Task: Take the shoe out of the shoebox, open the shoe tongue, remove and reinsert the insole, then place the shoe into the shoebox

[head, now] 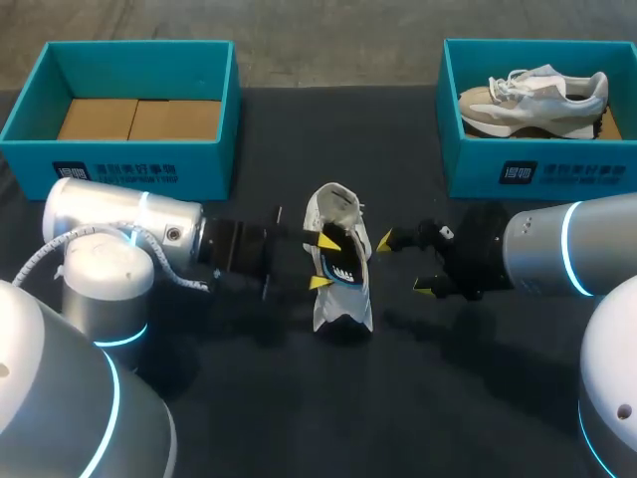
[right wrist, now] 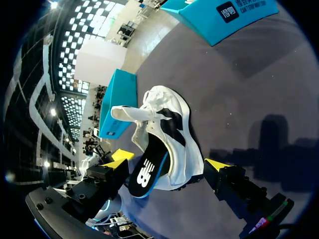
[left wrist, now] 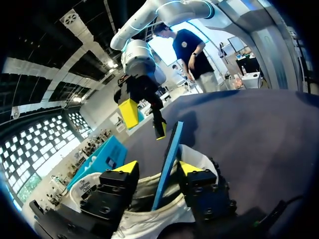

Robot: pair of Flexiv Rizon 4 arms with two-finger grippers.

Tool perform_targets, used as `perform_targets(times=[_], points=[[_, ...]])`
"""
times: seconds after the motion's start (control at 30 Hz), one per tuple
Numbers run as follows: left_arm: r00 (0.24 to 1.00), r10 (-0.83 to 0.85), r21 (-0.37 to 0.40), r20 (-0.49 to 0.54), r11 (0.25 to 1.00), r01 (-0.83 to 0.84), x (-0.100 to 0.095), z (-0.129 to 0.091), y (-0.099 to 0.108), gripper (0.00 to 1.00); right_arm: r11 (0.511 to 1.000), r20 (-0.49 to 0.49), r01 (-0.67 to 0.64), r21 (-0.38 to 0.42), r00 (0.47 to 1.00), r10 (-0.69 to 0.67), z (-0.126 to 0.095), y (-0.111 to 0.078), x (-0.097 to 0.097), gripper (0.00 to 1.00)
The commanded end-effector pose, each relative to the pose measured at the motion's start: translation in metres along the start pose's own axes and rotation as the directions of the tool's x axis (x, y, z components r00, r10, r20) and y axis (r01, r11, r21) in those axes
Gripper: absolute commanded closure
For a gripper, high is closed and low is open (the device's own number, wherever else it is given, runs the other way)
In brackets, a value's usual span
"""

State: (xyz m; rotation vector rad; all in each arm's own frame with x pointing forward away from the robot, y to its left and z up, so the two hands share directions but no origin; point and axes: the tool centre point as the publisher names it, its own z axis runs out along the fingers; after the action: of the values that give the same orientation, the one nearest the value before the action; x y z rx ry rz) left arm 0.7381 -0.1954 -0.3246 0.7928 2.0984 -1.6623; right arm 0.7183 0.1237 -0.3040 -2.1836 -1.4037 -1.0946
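From above, the white shoe [head: 348,299] lay out of the boxes at the middle of the dark desk [head: 249,398], its black, blue-edged insole [head: 343,261] standing partly out of the opening. Our left arm [head: 119,219] came in from the side. Its jaws stood open astride the insole, with one yellow fingertip [head: 328,239] over the shoe's opening. Our right arm [head: 567,249] held its jaws spread wide just beside the shoe, apart from it. One teal shoebox [head: 119,169] stood at the far left corner. A second shoebox [head: 537,174] at the far right held another shoe [head: 537,95]. In the left wrist view, the insole [left wrist: 167,159] rose on edge between our left fingertips [left wrist: 127,167], with a gap showing on each side. The shoe [left wrist: 149,219] lay under them, and the right arm's yellow fingertips [left wrist: 129,112] hung open ahead. In the right wrist view, the shoe [right wrist: 172,119] stood on its sole ahead of our widely parted right fingertips [right wrist: 217,164]. The insole [right wrist: 147,177] jutted out toward them, and a shoebox [right wrist: 117,99] stood beyond.
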Motion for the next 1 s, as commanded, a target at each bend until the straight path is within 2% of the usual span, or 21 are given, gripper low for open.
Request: perform_targets(times=[0.03, 0.07, 0.37, 0.47, 0.63, 0.87, 0.9, 0.93, 1.0], points=[[1.0, -0.004, 0.001, -0.013, 1.0, 0.004, -0.002, 0.005, 0.002, 0.82, 0.999, -0.145, -0.009, 0.042, 0.989, 0.015, -0.002, 0.001, -0.006, 0.0], [1.0, -0.005, 0.003, -0.016, 1.0, 0.005, -0.002, 0.006, 0.003, 1.0, 0.999, -0.145, -0.009, 0.042, 0.989, 0.015, -0.002, 0.001, -0.006, 0.0], [0.998, -0.018, -0.007, -0.054, 1.0, 0.017, 0.002, 0.009, 0.014, 1.0, 0.999, -0.145, -0.009, 0.042, 0.989, 0.015, -0.002, 0.001, -0.006, 0.0], [0.997, 0.003, -0.041, -0.074, 0.999, -0.006, 0.0, 0.008, 0.022, 1.0, 0.999, -0.145, -0.009, 0.042, 0.989, 0.015, -0.002, 0.001, -0.006, 0.0], [0.998, 0.01, -0.072, -0.069, 0.997, -0.015, -0.004, 0.006, 0.033, 1.0, 0.999, -0.145, -0.009, 0.042, 0.989, 0.015, -0.002, 0.001, -0.006, 0.0], [0.999, -0.002, -0.082, -0.055, 0.997, -0.002, -0.003, 0.005, 0.036, 1.0, 0.999, -0.145, -0.009, 0.042, 0.989, 0.015, -0.002, 0.001, -0.006, 0.0], [0.999, -0.005, -0.079, -0.048, 0.997, 0.001, -0.002, 0.003, 0.033, 0.57, 0.999, -0.145, -0.009, 0.042, 0.989, 0.015, -0.002, 0.001, -0.006, 0.0], [0.999, -0.014, -0.066, -0.037, 0.998, 0.012, -0.002, 0.003, 0.03, 0.5, 0.999, -0.145, -0.009, 0.042, 0.989, 0.015, -0.002, 0.001, -0.006, 0.0], [0.999, -0.01, -0.064, -0.039, 0.998, 0.007, 0.0, 0.002, 0.025, 0.51, 0.999, -0.145, -0.009, 0.042, 0.989, 0.015, -0.002, 0.001, -0.006, 0.0]])
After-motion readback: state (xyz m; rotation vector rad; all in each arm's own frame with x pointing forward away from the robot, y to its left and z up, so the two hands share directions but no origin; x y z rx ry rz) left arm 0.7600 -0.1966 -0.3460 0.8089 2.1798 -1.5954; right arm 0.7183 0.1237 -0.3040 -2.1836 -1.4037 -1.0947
